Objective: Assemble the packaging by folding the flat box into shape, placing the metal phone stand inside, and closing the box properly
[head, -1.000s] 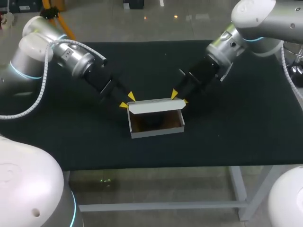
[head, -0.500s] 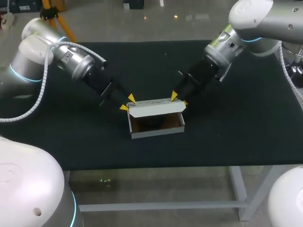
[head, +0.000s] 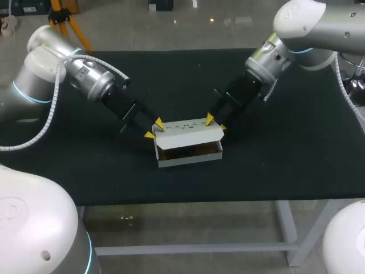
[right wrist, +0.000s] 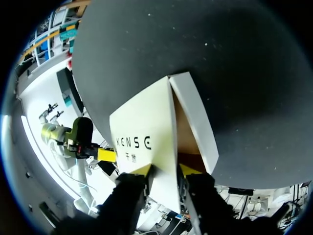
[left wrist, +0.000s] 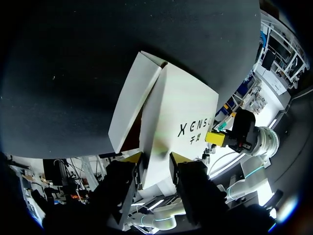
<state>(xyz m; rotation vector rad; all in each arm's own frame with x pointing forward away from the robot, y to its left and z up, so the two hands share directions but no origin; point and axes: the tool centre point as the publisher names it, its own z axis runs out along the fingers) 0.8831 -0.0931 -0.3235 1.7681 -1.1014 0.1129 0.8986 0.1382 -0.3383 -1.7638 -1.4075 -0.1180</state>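
- Head view: box [head: 188, 155] at middle of table [head: 285, 142], lid [head: 191, 131] tilted half over the opening.
- Wrist views only: left gripper [left wrist: 155, 159] and right gripper [right wrist: 165, 170] each pinch one lid end, fingers narrow.

Box [head: 189, 153] sits mid-table [head: 285, 160], a bit toward the near edge. Lid [head: 188, 130] is hinged on the box's far wall and tilts forward over the opening. Left gripper [head: 153, 129] is at the lid's left end, right gripper [head: 215, 121] at its right end. Each has the lid's edge between its fingers, touching both sides. Left arm [head: 91, 77] comes in from far left, right arm [head: 268, 57] from far right. There may be something inside the box, but it is unclear.
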